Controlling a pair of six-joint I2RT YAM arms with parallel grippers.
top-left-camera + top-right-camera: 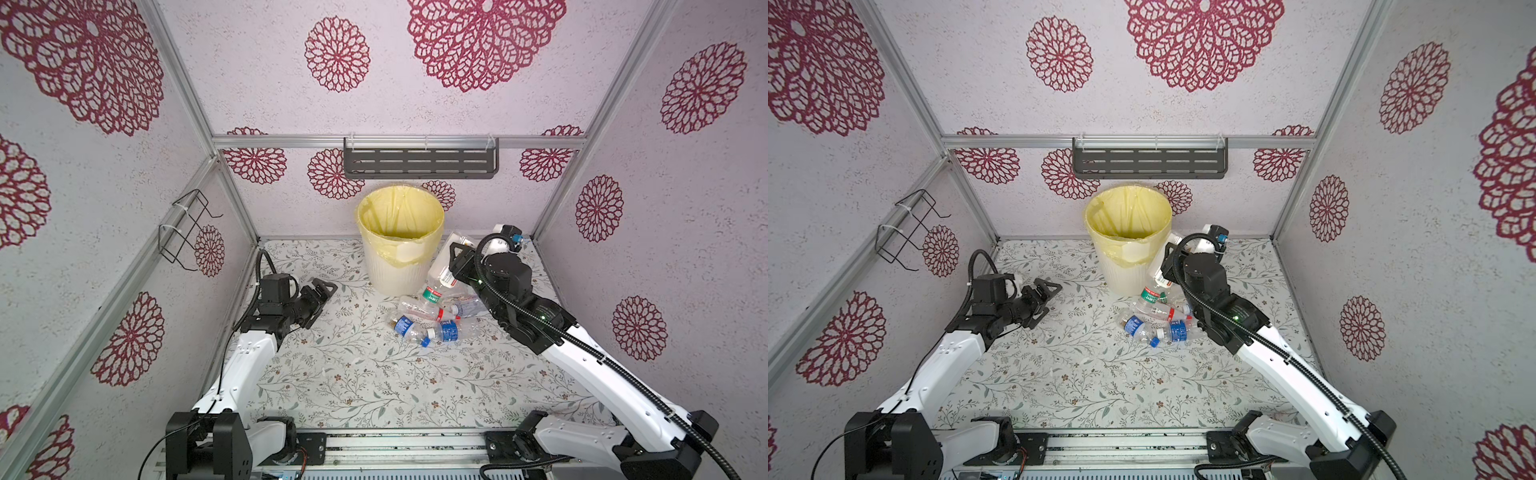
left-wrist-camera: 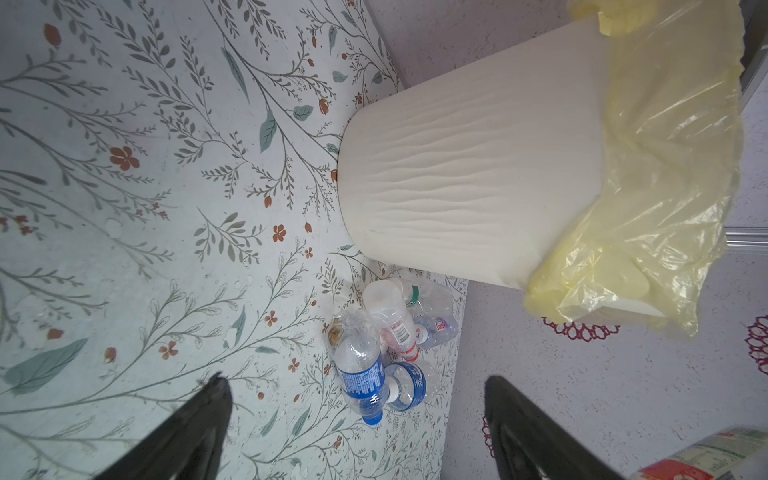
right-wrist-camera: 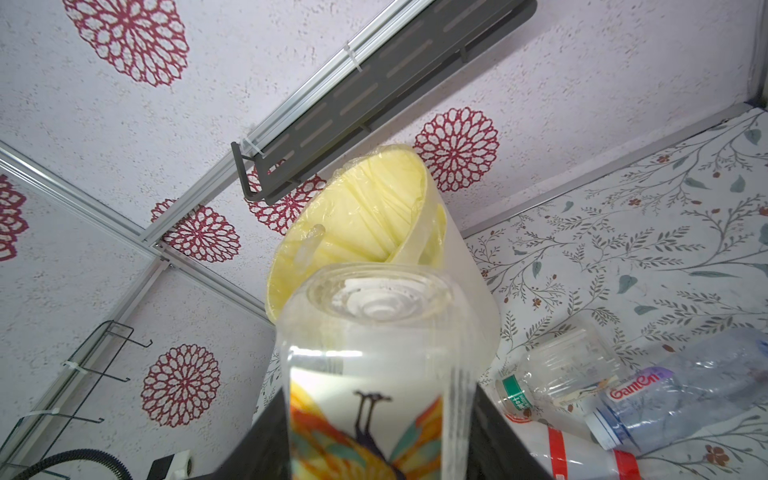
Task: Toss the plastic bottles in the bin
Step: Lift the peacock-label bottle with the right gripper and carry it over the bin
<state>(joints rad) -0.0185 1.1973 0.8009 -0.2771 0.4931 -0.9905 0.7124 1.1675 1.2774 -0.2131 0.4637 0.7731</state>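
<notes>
a butterfly bottle (image 3: pixel 374 374), clear with a bright butterfly on its label, is up off the desk (image 1: pixel 353 386) just beside the bin (image 1: pixel 390 274), on the bin's right in both top views. the right pincer (image 1: pixel 456 261) pinches it across the body, one black finger on each side of the label. the bottle is tilted, with its flat base turned toward the bin's rim. i cannot tell whether it touches the bin's wall.

the bin stands upright, and a pale yellow bag (image 2: pixel 665 166) is folded over its rim and sags down the front wall.

the other bottles (image 1: pixel 432 316) lie on their sides in a loose heap on the desk at the foot of the bin, in front of it and a little to its right. the green-label bottle (image 1: pixel 432 296) is nearest the bin's base. the red-cap bottle (image 1: pixel 415 308) lies just past it. the two blue-label bottles (image 1: pixel 449 331) lie farthest from the bin. a purple-label bottle (image 3: pixel 685 395) lies at the heap's right edge, partly under the right arm.

the left pincer (image 1: pixel 326 297) is well to the left of the bin, low over the desk. its fingers are spread wide with nothing between them.

a dark slotted shelf (image 1: pixel 419 162) hangs on the wall above and behind the bin. a wire rack (image 1: pixel 187 232) hangs on the side wall far to the bin's left.
</notes>
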